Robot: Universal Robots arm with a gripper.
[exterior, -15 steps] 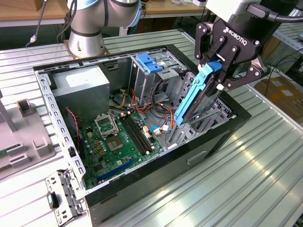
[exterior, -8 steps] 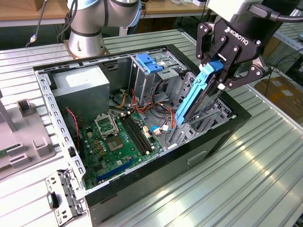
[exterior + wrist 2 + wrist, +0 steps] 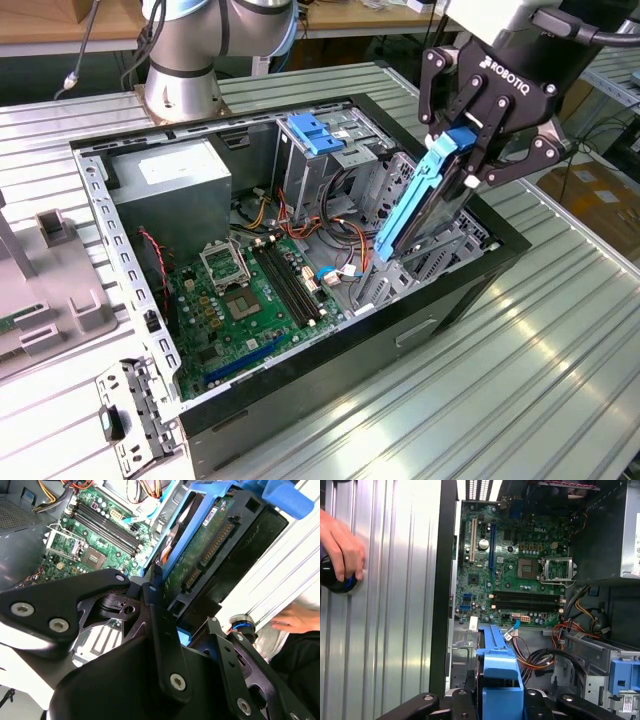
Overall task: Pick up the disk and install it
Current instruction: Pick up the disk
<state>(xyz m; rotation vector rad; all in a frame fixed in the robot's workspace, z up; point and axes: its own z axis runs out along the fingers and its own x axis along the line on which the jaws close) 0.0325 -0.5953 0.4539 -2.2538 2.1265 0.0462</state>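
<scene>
The disk hangs tilted on edge, its lower end dipping into the open computer case by the drive bay on the exterior view's right. Its blue side rail faces the camera. My gripper is shut on its upper end. In the second wrist view the disk's green circuit board and connector show between the black fingers. In the first wrist view the blue rail points down towards the motherboard.
Inside the case sit the grey power supply, cable bundles and a drive cage with a blue latch. A person's hand rests on a black knob on the ribbed table. A grey bracket lies beside the case.
</scene>
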